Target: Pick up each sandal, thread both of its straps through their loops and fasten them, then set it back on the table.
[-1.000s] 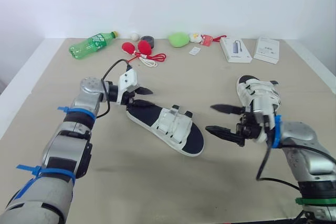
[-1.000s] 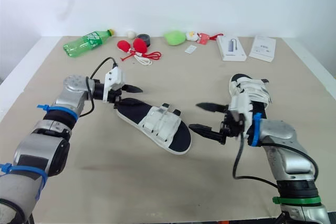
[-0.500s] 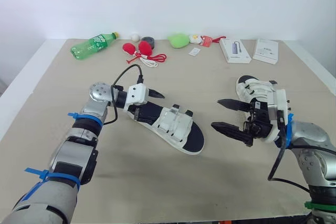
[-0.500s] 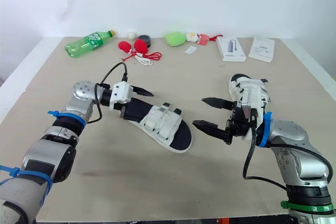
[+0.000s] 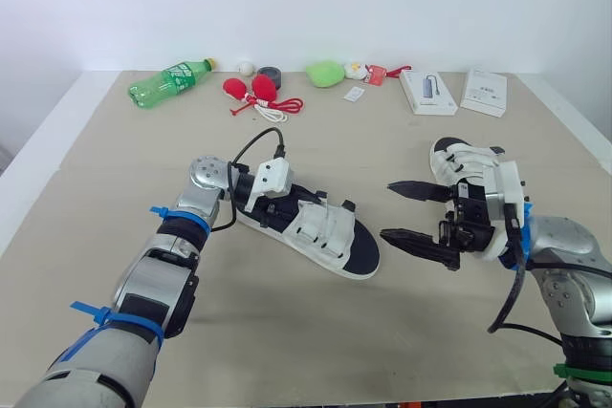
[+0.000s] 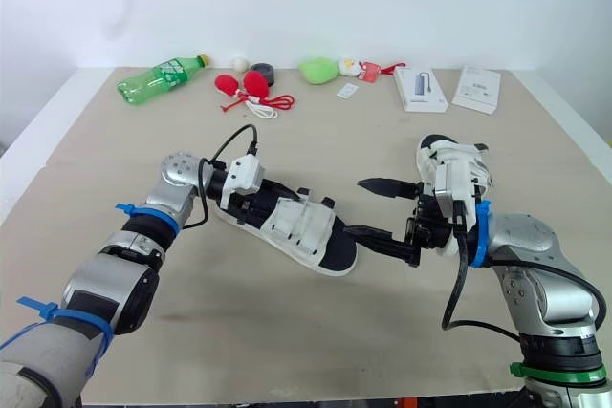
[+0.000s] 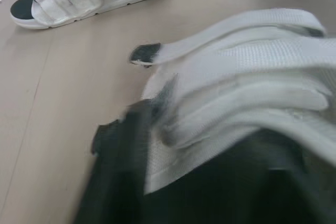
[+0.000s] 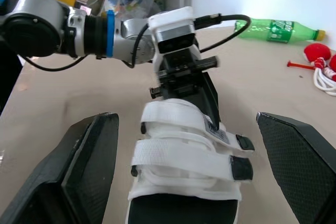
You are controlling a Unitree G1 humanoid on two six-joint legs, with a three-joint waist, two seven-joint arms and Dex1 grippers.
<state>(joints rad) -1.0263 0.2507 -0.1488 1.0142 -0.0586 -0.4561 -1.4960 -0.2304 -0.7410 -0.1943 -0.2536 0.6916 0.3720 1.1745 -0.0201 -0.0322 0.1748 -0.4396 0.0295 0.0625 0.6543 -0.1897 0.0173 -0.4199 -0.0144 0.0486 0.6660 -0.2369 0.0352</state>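
The left arm stretched low over the beige table [image 5: 287,332], with the left gripper's fingers at the straps of the middle sandal [image 5: 325,231], which had white ribbed straps and a dark footbed. Whether it gripped the straps could not be told. The right gripper [image 5: 387,209] gaped wide just off the toe, holding nothing. The second sandal [image 5: 469,161] lay by the right wrist.

The left pincer [image 5: 271,200] sits low, its arm reaching toward 3 o'clock. The right pincer [image 5: 386,209] gapes wide, fingers [image 5: 421,189] pointing to 9 o'clock.
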